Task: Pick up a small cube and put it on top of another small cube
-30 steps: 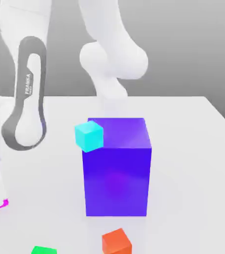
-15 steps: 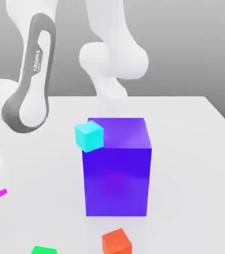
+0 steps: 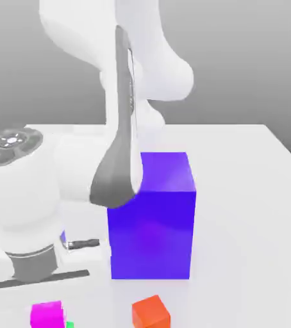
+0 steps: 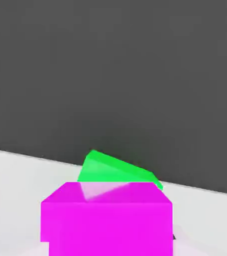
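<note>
moved smooth magenta cube point(image 3: 46, 315) from exterior view's left edge over to flat-faced green cube point(image 4: 116, 170), now partly covering it. looks near stacking; can't tell contact. can't tell gripper point(image 4: 110, 247) opening or hold either. see also plain orange-red cube point(image 3: 150, 313), glossy blue-purple block point(image 3: 151, 234).

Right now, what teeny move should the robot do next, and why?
Probably nudge the magenta cube a little more over the green cube, then check before going lower. The green one pokes out past the magenta one's edge in both views, so they don't look lined up yet, though I can't tell whether they touch.
</note>
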`<state>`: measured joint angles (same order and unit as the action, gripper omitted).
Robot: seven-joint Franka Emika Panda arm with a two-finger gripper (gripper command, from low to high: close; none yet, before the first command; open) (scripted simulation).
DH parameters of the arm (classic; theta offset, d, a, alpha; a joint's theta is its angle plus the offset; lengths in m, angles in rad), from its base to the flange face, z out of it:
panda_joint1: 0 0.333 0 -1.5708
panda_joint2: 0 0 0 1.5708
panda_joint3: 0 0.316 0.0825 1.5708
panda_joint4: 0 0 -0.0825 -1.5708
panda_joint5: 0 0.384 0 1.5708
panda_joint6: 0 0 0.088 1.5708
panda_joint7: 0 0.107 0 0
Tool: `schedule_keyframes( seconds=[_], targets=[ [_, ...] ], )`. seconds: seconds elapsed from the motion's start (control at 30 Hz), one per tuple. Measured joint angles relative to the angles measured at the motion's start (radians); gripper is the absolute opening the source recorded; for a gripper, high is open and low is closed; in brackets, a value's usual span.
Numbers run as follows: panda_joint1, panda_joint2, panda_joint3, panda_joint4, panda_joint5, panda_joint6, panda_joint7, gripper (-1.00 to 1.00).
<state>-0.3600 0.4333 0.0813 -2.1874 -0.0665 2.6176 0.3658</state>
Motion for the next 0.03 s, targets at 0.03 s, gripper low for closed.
schedule_keyframes(
  seconds=[0.03],
  targets=[
    [0.0,0.0,0.0,0.0,0.0,0.0,0.0,1.0]
  ],
)
